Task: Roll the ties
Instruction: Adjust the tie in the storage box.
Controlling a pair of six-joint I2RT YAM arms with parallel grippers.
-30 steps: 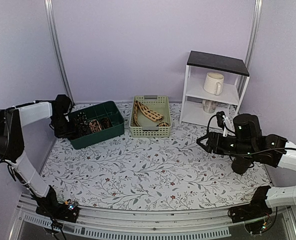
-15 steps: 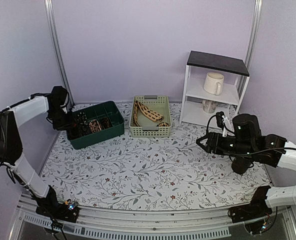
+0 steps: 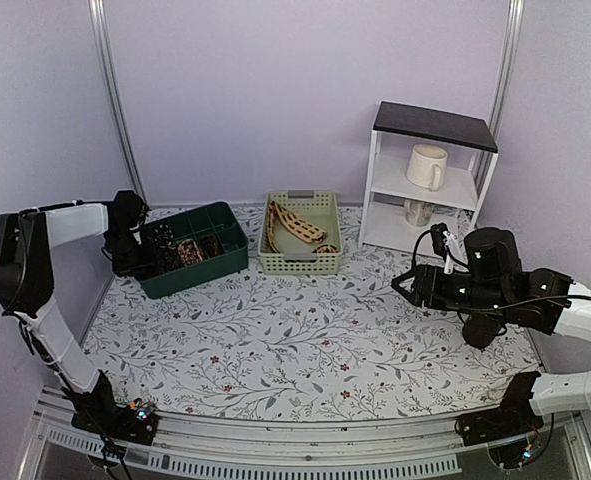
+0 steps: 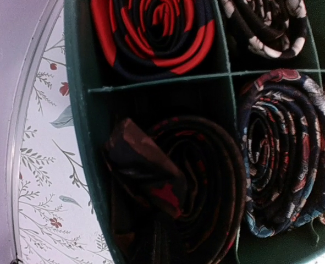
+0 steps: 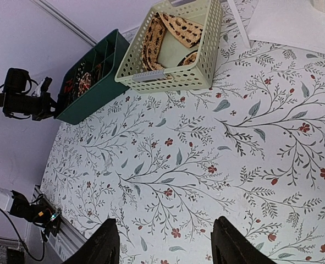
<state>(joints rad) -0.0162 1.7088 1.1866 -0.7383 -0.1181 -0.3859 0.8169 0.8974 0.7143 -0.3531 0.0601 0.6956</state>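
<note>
Several rolled ties sit in the compartments of the green bin (image 3: 207, 266). Close up in the left wrist view are a red and navy striped coil (image 4: 151, 33), a navy floral coil (image 4: 283, 165) and a dark brown-black coil (image 4: 195, 187) directly beneath the camera. My left gripper (image 3: 138, 258) is down at the bin's left end and shut; its fingers are lost against the dark coil. A beige tie (image 3: 293, 224) with dark markings lies unrolled in the cream basket (image 3: 300, 263). My right gripper (image 5: 167, 247) hangs open over bare tablecloth, holding nothing.
A white shelf unit (image 3: 430, 180) stands at the back right with a cream mug (image 3: 426, 166) on its middle level. The purple wall and a metal pole (image 3: 115, 100) run close behind the left arm. The floral tablecloth (image 3: 305, 340) covers the table.
The left gripper rose slightly away from the bin, then dropped back into its left end. The right arm has stayed still.
</note>
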